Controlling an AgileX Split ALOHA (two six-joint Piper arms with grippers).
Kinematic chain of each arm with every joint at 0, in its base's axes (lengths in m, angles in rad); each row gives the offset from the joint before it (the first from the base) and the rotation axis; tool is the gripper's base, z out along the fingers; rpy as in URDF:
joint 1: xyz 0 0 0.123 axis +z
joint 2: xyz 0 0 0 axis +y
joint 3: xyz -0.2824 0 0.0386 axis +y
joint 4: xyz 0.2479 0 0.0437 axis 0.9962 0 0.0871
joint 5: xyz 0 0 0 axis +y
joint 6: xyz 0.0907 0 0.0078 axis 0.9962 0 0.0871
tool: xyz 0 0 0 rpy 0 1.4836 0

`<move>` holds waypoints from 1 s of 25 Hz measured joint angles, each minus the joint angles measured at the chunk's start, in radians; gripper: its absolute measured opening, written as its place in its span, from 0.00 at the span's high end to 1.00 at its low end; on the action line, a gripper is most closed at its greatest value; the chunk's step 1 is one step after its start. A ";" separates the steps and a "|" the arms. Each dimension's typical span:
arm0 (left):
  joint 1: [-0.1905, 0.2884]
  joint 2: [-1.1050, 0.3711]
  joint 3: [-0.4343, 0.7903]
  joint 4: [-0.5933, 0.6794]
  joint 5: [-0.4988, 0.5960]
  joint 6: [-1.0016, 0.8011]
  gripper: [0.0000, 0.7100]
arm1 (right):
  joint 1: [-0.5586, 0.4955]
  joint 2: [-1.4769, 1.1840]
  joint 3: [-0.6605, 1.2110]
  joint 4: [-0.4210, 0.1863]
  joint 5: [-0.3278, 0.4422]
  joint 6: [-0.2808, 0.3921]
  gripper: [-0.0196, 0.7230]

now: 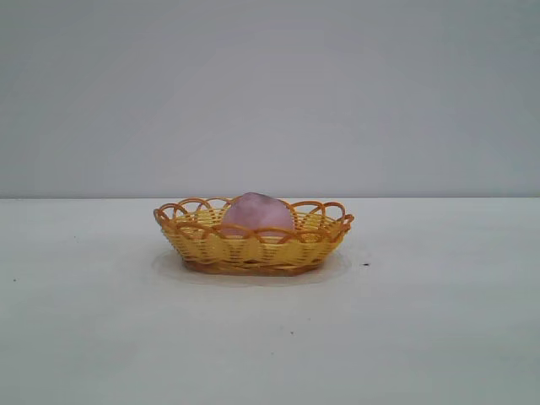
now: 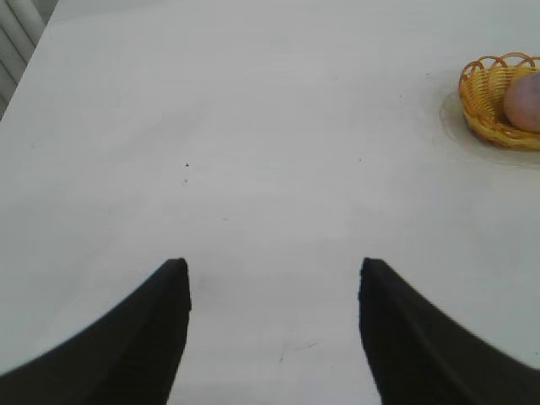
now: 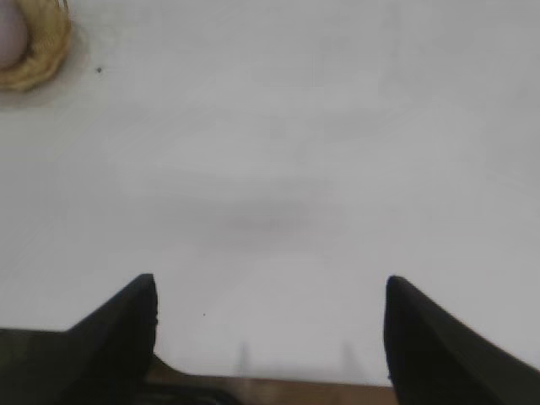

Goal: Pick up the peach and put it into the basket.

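Note:
The dull pink peach [image 1: 257, 213] lies inside the yellow woven basket [image 1: 207, 245] with the orange looped rim, at the middle of the white table. Neither arm shows in the exterior view. My left gripper [image 2: 274, 268] is open and empty over bare table, far from the basket [image 2: 483, 99] and the peach [image 2: 525, 101]. My right gripper [image 3: 270, 283] is open and empty near the table's edge, also far from the basket [image 3: 44, 52] and the peach [image 3: 10, 38].
The white table [image 1: 439, 321] has a few small dark specks. A brown strip [image 3: 287, 392] shows beyond the table's edge in the right wrist view. A ribbed white object [image 2: 17, 42] stands at the table's side in the left wrist view.

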 joint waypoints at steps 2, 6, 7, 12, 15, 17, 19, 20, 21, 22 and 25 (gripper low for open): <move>0.000 0.000 0.000 0.000 0.000 0.000 0.45 | 0.000 -0.064 0.000 0.000 0.002 0.000 0.27; 0.000 0.000 0.000 0.000 0.000 0.000 0.45 | 0.000 -0.191 0.000 0.004 0.008 -0.026 0.27; 0.000 0.000 0.000 0.000 0.002 0.000 0.45 | 0.000 -0.202 0.000 0.013 0.013 -0.041 0.27; 0.000 0.000 0.000 0.000 0.002 0.000 0.45 | 0.000 -0.206 0.000 0.032 0.015 -0.076 0.27; 0.000 0.000 0.000 0.000 0.002 0.000 0.45 | 0.000 -0.206 0.000 0.032 0.015 -0.078 0.27; 0.000 0.000 0.000 0.000 0.002 0.000 0.45 | 0.000 -0.206 0.000 0.034 0.015 -0.078 0.27; 0.000 0.000 0.000 0.000 0.002 0.000 0.45 | 0.000 -0.206 0.000 0.034 0.015 -0.078 0.27; 0.000 0.000 0.000 0.000 0.002 0.000 0.45 | 0.000 -0.206 0.000 0.034 0.015 -0.078 0.27; 0.000 0.000 0.000 0.000 0.002 0.000 0.45 | 0.000 -0.206 0.000 0.034 0.015 -0.078 0.27; 0.000 0.000 0.000 0.000 0.002 0.000 0.45 | 0.000 -0.206 0.000 0.034 0.015 -0.078 0.27; 0.000 0.000 0.000 0.000 0.002 0.000 0.45 | 0.000 -0.206 0.000 0.034 0.015 -0.078 0.27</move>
